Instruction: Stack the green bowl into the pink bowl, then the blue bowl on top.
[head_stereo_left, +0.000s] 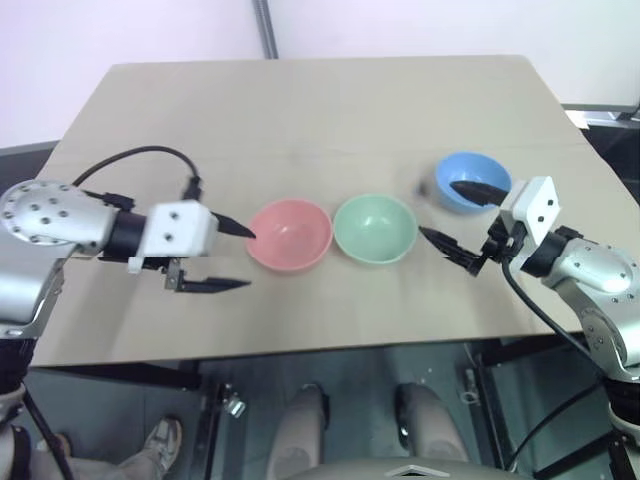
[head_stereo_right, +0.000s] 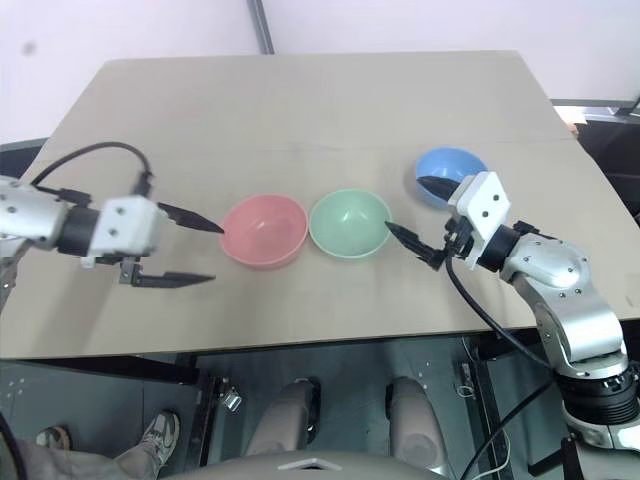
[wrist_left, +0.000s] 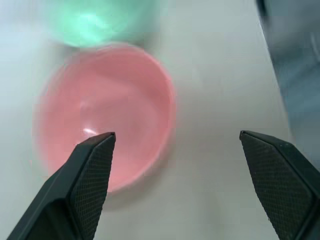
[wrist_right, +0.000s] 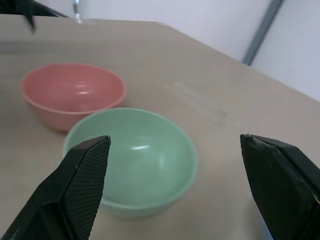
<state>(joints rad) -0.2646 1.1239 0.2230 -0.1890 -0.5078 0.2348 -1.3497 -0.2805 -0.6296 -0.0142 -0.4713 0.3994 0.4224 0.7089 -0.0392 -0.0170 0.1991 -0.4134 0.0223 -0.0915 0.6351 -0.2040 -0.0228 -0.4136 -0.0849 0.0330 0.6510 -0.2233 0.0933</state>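
**Three bowls sitting apart, both grippers released**

The tan counter (head_stereo_left: 330, 110) is filling the middle of the frame. Across its centre the pink bowl (head_stereo_left: 289, 234) and the green bowl (head_stereo_left: 375, 228) are sitting side by side, just apart, with the blue bowl (head_stereo_left: 472, 181) lying at the right, slightly higher in the frame. The left gripper (head_stereo_left: 235, 256) is hovering released at the pink bowl's left edge, empty. The right gripper (head_stereo_left: 463, 220) is spreading wide between green and blue, holding nothing.

Pink bowl (head_stereo_left: 289, 234), green bowl (head_stereo_left: 375, 228), blue bowl (head_stereo_left: 472, 181), upright, unstacked, in a row.
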